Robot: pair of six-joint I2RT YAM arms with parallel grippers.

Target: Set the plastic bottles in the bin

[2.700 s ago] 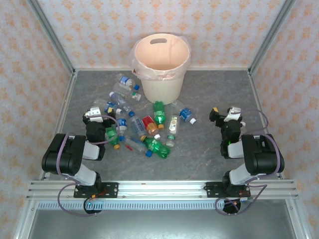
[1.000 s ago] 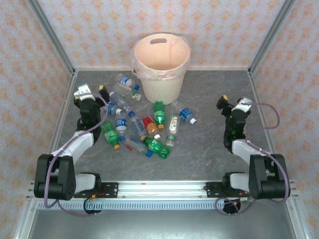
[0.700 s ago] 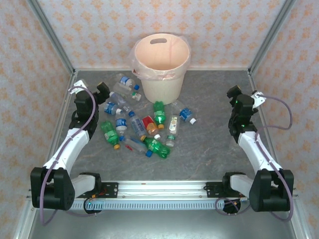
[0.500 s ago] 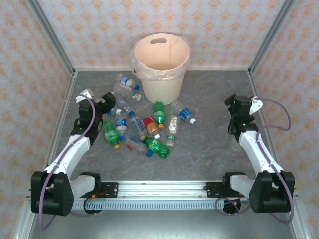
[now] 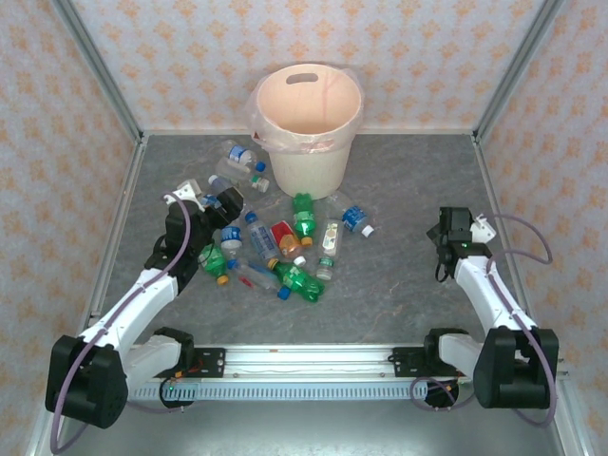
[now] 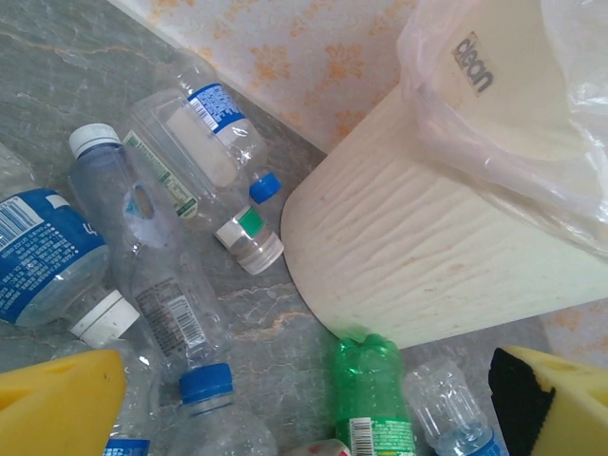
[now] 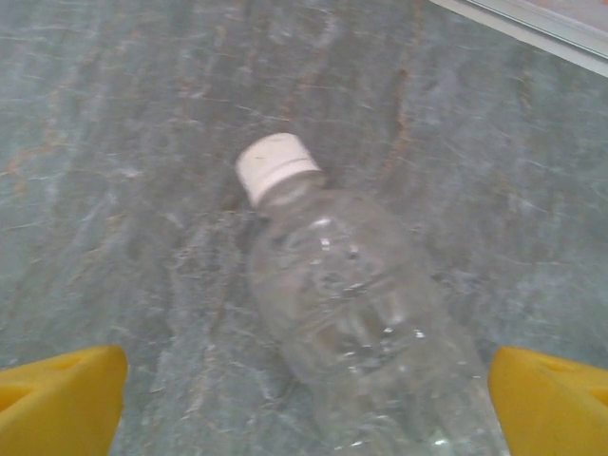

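The left arm has risen; the right has come down slightly
Jaws wide, the left gripper (image 5: 226, 201) now hangs over the centre-left bottles (image 5: 271, 242); the right gripper (image 7: 306, 380), equally wide, lines up on a clear bottle (image 7: 351, 304) (bin (image 5: 304, 169) empty).

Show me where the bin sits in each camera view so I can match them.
Top view: the bin stands at the far middle of the table.
Left wrist: the bin takes up the right side, its clear liner draped over the rim.
Right wrist: aimed at a clear white-capped bottle lying on the table.
Shared landmark: the green bottle just in front of the bin, top view and left wrist.
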